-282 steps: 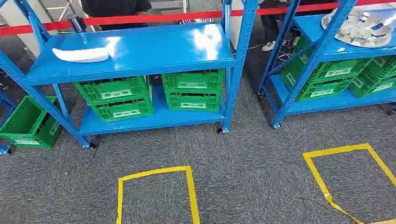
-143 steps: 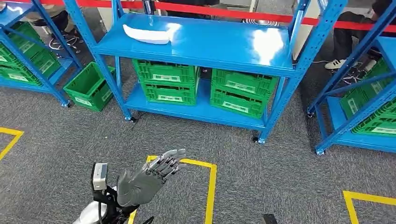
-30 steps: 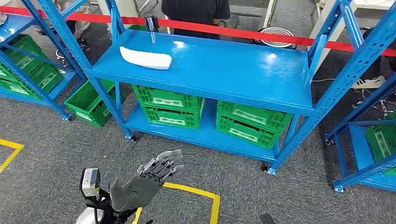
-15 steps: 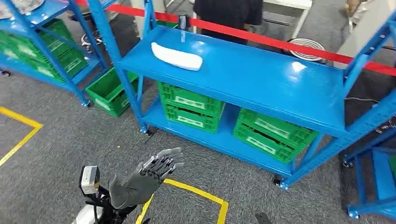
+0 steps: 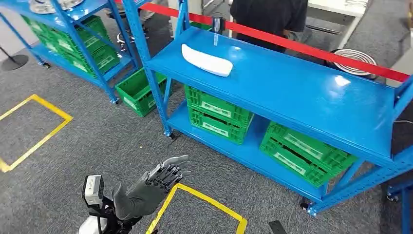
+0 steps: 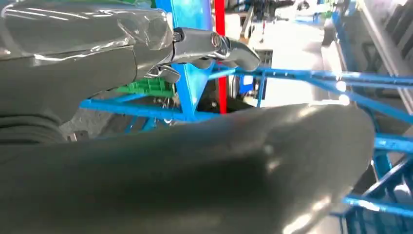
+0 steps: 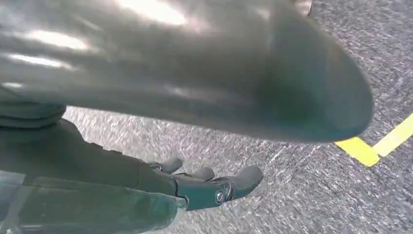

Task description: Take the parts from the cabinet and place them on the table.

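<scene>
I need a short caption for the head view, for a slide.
Robot's open left hand raised over grey carpet, facing a blue shelf holding one white part.

The robot's left hand (image 5: 146, 190) was raised in front of its body, palm flat, fingers stretched forward and slightly apart, holding nothing. Its right hand (image 7: 195, 187) hung low, fingers loosely extended and empty above the floor.

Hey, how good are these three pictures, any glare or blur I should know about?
Head view: sharp, with bright glare patches on the glossy blue metal shelf top near the white curved part. Left wrist view: the grey left hand is a close, out-of-focus mass, and the background is washed out. Right wrist view: the right hand is blurred with highlights, and the grey carpet looks streaked.
</scene>
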You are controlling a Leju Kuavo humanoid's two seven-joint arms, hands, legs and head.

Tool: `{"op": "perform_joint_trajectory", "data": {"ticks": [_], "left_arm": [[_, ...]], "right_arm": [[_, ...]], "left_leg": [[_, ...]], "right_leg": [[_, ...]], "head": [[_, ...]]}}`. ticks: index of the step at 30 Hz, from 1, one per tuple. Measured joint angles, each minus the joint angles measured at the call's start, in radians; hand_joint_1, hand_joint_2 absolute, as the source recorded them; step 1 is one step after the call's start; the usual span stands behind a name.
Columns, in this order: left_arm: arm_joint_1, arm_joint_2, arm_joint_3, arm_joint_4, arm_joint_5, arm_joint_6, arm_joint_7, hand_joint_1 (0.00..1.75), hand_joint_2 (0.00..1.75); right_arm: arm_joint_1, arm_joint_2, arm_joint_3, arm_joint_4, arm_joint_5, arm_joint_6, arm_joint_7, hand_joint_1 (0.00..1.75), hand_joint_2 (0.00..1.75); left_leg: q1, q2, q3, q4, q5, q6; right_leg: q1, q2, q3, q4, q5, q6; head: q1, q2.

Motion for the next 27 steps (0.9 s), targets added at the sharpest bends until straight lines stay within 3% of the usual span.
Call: {"op": "perform_joint_trajectory", "data": {"ticks": [1, 2, 3, 5, 6, 7, 10, 11, 12, 13, 14, 15, 16, 17, 18, 20, 21, 22, 23, 25, 26, 27], "left_arm": [[0.001, 0.000, 0.000, 0.000, 0.000, 0.000, 0.000, 0.00, 0.00], [0.002, 0.000, 0.000, 0.000, 0.000, 0.000, 0.000, 0.00, 0.00], [0.002, 0.000, 0.000, 0.000, 0.000, 0.000, 0.000, 0.00, 0.00], [0.002, 0.001, 0.003, 0.000, 0.001, 0.000, 0.000, 0.00, 0.00], [0.001, 0.001, 0.006, -0.001, 0.002, 0.000, 0.000, 0.00, 0.00], [0.000, 0.000, 0.008, -0.001, 0.002, -0.001, 0.000, 0.00, 0.00], [-0.002, 0.000, 0.010, -0.002, 0.005, -0.002, 0.005, 0.00, 0.00], [-0.003, -0.001, 0.010, -0.003, 0.008, -0.003, 0.007, 0.00, 0.00], [-0.001, -0.003, 0.010, -0.003, 0.010, -0.004, 0.010, 0.00, 0.00], [-0.007, -0.006, 0.010, -0.003, 0.012, -0.004, 0.012, 0.00, 0.00], [-0.010, -0.010, 0.010, -0.003, 0.012, -0.004, 0.013, 0.00, 0.00], [-0.009, -0.013, 0.010, -0.003, 0.013, -0.004, 0.013, 0.00, 0.00], [-0.008, -0.014, 0.010, -0.002, 0.013, -0.004, 0.014, 0.00, 0.00], [-0.008, -0.014, 0.010, -0.001, 0.013, -0.004, 0.016, 0.00, 0.00], [-0.008, -0.014, 0.010, 0.000, 0.013, -0.003, 0.017, 0.00, 0.00], [-0.007, -0.016, 0.010, 0.000, 0.013, 0.002, 0.017, 0.00, 0.00], [-0.007, -0.016, 0.010, 0.000, 0.014, 0.005, 0.016, 0.00, 0.00], [-0.006, -0.016, 0.010, 0.000, 0.015, 0.008, 0.016, 0.00, 0.00], [-0.005, -0.016, 0.010, 0.000, 0.016, 0.011, 0.016, 0.00, 0.00], [0.002, -0.015, 0.011, 0.001, 0.020, 0.013, 0.014, 0.00, 0.00], [0.004, -0.014, 0.011, 0.002, 0.021, 0.014, 0.013, 0.00, 0.00], [0.007, -0.014, 0.011, 0.002, 0.021, 0.014, 0.012, 0.00, 0.00]], "right_arm": [[0.000, -0.001, 0.001, 0.000, 0.000, 0.000, 0.001, 0.00, 0.00], [-0.001, -0.001, 0.003, 0.000, 0.000, 0.000, 0.002, 0.00, 0.00], [-0.002, -0.001, 0.004, 0.000, 0.000, 0.000, 0.002, 0.00, 0.00], [-0.003, -0.001, 0.005, 0.000, 0.000, -0.001, 0.003, 0.00, 0.00], [-0.003, 0.000, 0.005, 0.000, -0.002, -0.002, 0.004, 0.00, 0.00], [-0.004, 0.002, 0.005, 0.000, -0.004, -0.002, 0.004, 0.00, 0.00], [-0.005, 0.002, 0.005, 0.000, -0.013, -0.005, 0.006, 0.00, 0.00], [-0.005, 0.002, 0.005, -0.002, -0.016, -0.006, 0.006, 0.00, 0.00], [-0.005, -0.003, 0.005, -0.002, -0.016, -0.006, 0.006, 0.00, 0.00], [-0.003, -0.002, 0.005, -0.002, -0.017, -0.006, 0.005, 0.00, 0.00], [0.000, -0.003, 0.005, -0.002, -0.017, -0.007, 0.005, 0.00, 0.00], [0.004, -0.003, 0.005, -0.002, -0.017, -0.007, 0.006, 0.00, 0.00], [0.009, -0.005, 0.005, -0.001, -0.018, -0.008, 0.006, 0.00, 0.00], [0.012, -0.006, 0.006, -0.001, -0.018, -0.008, 0.006, 0.00, 0.00], [0.013, -0.008, 0.006, -0.001, -0.018, -0.008, 0.006, 0.00, 0.00], [0.010, -0.011, 0.006, -0.001, -0.016, -0.010, 0.005, 0.00, 0.00], [0.010, -0.011, 0.006, -0.001, -0.015, -0.011, 0.005, 0.00, 0.00], [0.011, -0.012, 0.006, -0.001, -0.015, -0.011, 0.006, 0.00, 0.00], [0.010, -0.013, 0.006, -0.001, -0.015, -0.011, 0.005, 0.00, 0.00], [0.008, -0.014, 0.007, -0.001, -0.015, -0.012, 0.007, 0.00, 0.00], [0.007, -0.014, 0.007, -0.002, -0.015, -0.012, 0.007, 0.00, 0.00], [0.007, -0.012, 0.008, -0.002, -0.015, -0.013, 0.007, 0.00, 0.00]], "left_leg": [[0.004, 0.002, -0.028, 0.047, -0.009, -0.003], [0.006, 0.003, -0.033, 0.046, 0.006, -0.004], [0.007, 0.005, -0.010, -0.005, 0.042, -0.003], [0.003, 0.028, 0.085, -0.187, 0.128, 0.010], [-0.007, 0.078, 0.130, -0.269, 0.146, 0.025], [-0.014, 0.088, 0.133, -0.271, 0.137, 0.028], [-0.022, 0.049, 0.127, -0.277, 0.136, 0.041], [-0.015, 0.034, 0.144, -0.298, 0.148, 0.051], [-0.011, 0.024, 0.152, -0.310, 0.153, 0.053], [-0.008, 0.015, 0.154, -0.313, 0.157, 0.060], [-0.008, 0.001, 0.154, -0.313, 0.155, 0.061], [-0.009, -0.013, 0.154, -0.313, 0.154, 0.063], [-0.010, -0.033, 0.154, -0.313, 0.154, 0.063], [-0.010, -0.047, 0.154, -0.312, 0.154, 0.062], [-0.009, -0.063, 0.156, -0.312, 0.153, 0.061], [-0.005, -0.094, 0.159, -0.304, 0.147, 0.052], [-0.004, -0.106, 0.156, -0.295, 0.141, 0.046], [-0.012, -0.117, 0.153, -0.287, 0.135, 0.037], [-0.011, -0.125, 0.150, -0.285, 0.133, 0.034], [-0.006, -0.137, 0.146, -0.286, 0.134, 0.030], [-0.005, -0.142, 0.144, -0.282, 0.130, 0.025], [-0.008, -0.087, 0.141, -0.267, 0.120, 0.020]], "right_leg": [[0.001, -0.010, 0.000, 0.000, -0.001, -0.001], [0.001, -0.021, 0.002, 0.000, -0.003, -0.001], [0.001, -0.032, 0.005, 0.000, -0.006, 0.000], [0.003, -0.051, 0.016, -0.001, -0.013, 0.004], [0.004, -0.059, 0.022, -0.002, -0.018, 0.009], [0.016, -0.067, 0.024, -0.001, -0.023, 0.016], [0.010, -0.101, 0.034, -0.012, -0.026, 0.027], [0.013, -0.102, 0.036, -0.014, -0.032, 0.035], [0.008, -0.053, 0.030, 0.005, -0.040, 0.036], [0.006, -0.011, 0.006, 0.057, -0.065, 0.029], [0.007, 0.009, -0.036, 0.140, -0.098, 0.023], [0.007, 0.015, -0.085, 0.229, -0.130, 0.020], [0.007, 0.017, -0.129, 0.303, -0.148, 0.023], [0.006, 0.017, -0.146, 0.318, -0.142, 0.031], [0.005, 0.017, -0.137, 0.282, -0.115, 0.043], [-0.003, 0.033, -0.062, 0.096, -0.024, 0.069], [-0.011, 0.070, -0.027, 0.011, 0.009, 0.075], [-0.003, 0.078, -0.023, 0.005, 0.010, 0.061], [-0.005, 0.065, -0.019, 0.005, 0.014, 0.046], [0.003, 0.053, -0.016, 0.006, 0.013, 0.031], [-0.007, 0.044, -0.013, 0.002, 0.016, 0.023], [-0.008, 0.036, -0.009, 0.000, 0.015, 0.021]], "head": [[0.000, 0.000], [0.000, 0.000], [0.000, 0.000], [0.000, 0.000], [0.000, 0.000], [0.003, 0.000], [0.001, 0.000], [0.002, 0.000], [0.007, 0.000], [0.006, 0.000], [0.009, 0.000], [0.009, 0.000], [0.008, 0.000], [0.009, 0.000], [0.009, 0.000], [0.009, 0.000], [0.010, 0.000], [0.010, 0.000], [0.009, 0.000], [0.009, 0.000], [0.009, 0.000], [0.010, 0.000]]}}
